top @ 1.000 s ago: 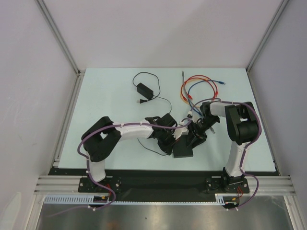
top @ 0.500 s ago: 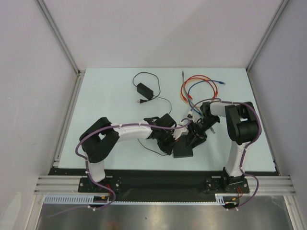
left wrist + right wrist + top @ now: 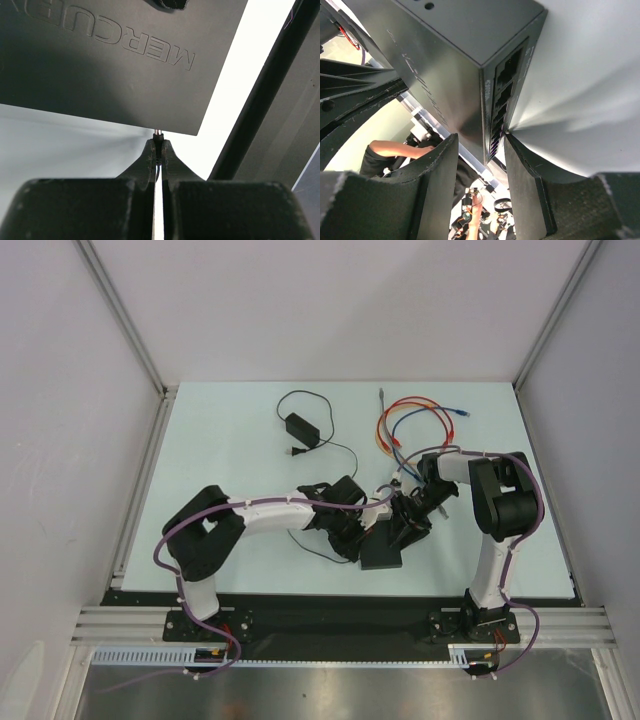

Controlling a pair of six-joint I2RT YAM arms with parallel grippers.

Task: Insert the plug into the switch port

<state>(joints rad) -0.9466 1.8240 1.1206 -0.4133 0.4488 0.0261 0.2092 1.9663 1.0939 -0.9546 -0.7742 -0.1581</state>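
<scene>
Barely anything is moving since a second ago: our left hand (image 3: 158,150), pinching the thin plug (image 3: 158,133), is hovering at the edge of the switch (image 3: 125,60), toward 6 o'clock on the bench (image 3: 230,460), while our right hand (image 3: 480,170), at its 3 o'clock, is clamping the switch, so we are judging insertion still pending.

One switch box (image 3: 381,560); one adapter (image 3: 299,426); two arms (image 3: 265,512) (image 3: 505,502)

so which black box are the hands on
The larger flat switch, gripped by the right hand, left hand at its edge; the smaller power adapter lies far back, alone.
</scene>
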